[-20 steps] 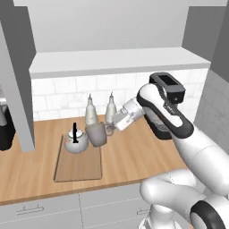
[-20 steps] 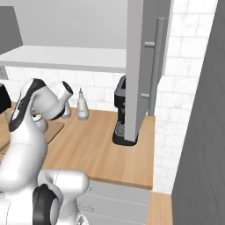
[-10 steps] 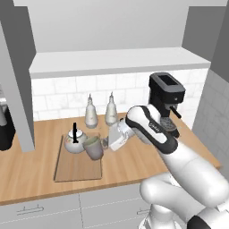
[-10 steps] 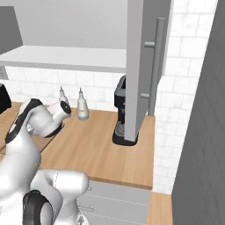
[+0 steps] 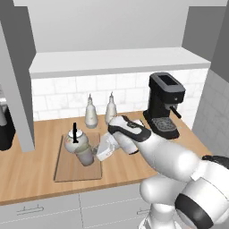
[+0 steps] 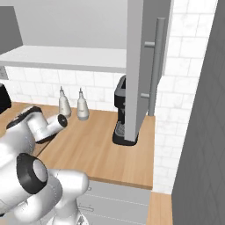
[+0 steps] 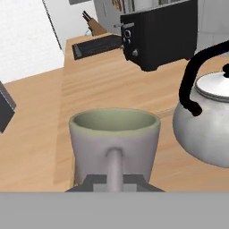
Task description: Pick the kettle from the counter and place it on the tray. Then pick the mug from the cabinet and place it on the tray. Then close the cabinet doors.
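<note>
Fingers (image 7: 114,181) pinch the mug's handle, closed on it; the mug (image 5: 84,155) sits upright over the tray (image 5: 67,170), just beside the kettle (image 5: 74,139), though contact with the board cannot be told; the kettle stands on the tray's far half, its black handle upright; the tray lies on the tabletop (image 5: 27,170) toward the front edge; two white bottles (image 5: 91,113) stand along the back edge; both cabinet doors (image 6: 147,66) hang open.
</note>
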